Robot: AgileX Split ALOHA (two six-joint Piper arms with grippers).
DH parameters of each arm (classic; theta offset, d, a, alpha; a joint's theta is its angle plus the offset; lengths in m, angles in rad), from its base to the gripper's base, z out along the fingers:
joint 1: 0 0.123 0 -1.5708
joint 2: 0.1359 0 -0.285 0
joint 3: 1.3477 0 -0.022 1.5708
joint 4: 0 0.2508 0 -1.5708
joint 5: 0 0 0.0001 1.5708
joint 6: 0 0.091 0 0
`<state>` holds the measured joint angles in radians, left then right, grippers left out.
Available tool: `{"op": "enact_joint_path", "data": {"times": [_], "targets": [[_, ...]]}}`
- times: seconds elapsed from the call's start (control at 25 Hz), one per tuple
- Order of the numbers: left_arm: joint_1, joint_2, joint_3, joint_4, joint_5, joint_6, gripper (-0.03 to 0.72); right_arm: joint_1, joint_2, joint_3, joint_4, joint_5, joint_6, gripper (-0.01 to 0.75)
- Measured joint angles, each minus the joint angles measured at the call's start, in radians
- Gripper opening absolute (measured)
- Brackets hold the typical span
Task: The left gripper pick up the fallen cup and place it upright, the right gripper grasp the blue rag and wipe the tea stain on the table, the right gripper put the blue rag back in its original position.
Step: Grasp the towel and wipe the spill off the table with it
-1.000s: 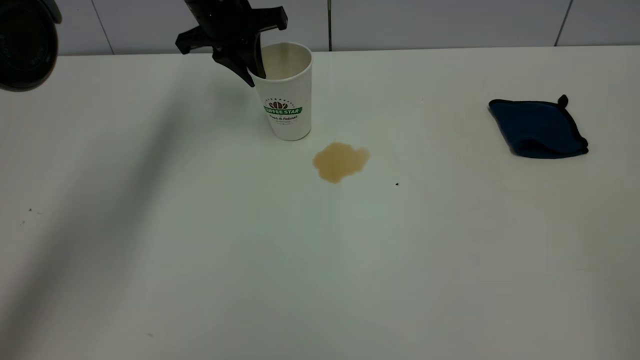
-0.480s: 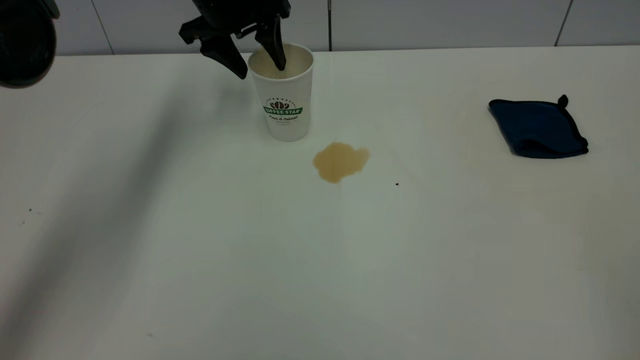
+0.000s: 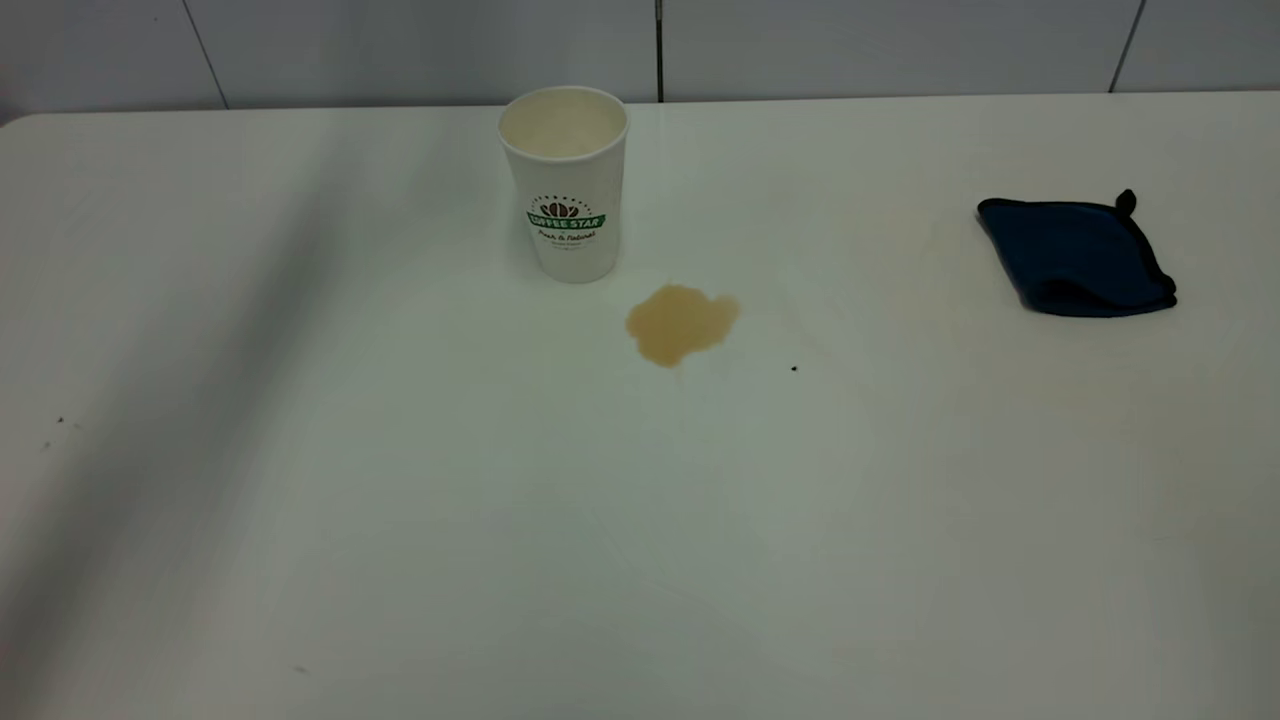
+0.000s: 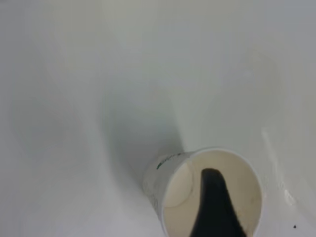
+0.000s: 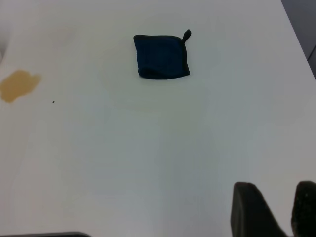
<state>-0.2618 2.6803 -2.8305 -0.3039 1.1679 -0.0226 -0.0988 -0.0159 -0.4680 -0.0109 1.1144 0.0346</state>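
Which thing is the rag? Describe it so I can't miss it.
Start at the white table and go to its right side, well past the upright cup and brown stain. The rag lies there alone: dark blue, folded, black-edged.

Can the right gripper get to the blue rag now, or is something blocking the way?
Probably yes. The blue rag lies alone on the table, with only bare surface between it and the right gripper; the tea stain lies off to one side.

Dim even light; left wrist view perhaps blurred.
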Motion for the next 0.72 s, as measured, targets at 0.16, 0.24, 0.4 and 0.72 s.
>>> {"op": "enact_joint_path", "data": {"times": [0.16,0.24,0.4,0.72], "targets": [[-0.005,-0.056,0.016,0.013,0.000,0.066,0.455,0.000,0.000,0.000,0.000,0.000,0.000,0.240],[-0.016,-0.079,0.033,0.069,0.000,0.082,0.444,0.000,0.000,0.000,0.000,0.000,0.000,0.240],[-0.039,-0.114,0.099,0.192,0.000,0.067,0.440,0.000,0.000,0.000,0.000,0.000,0.000,0.240],[-0.053,-0.301,0.320,0.244,0.000,0.065,0.440,0.000,0.000,0.000,0.002,0.000,0.000,0.240]]}}
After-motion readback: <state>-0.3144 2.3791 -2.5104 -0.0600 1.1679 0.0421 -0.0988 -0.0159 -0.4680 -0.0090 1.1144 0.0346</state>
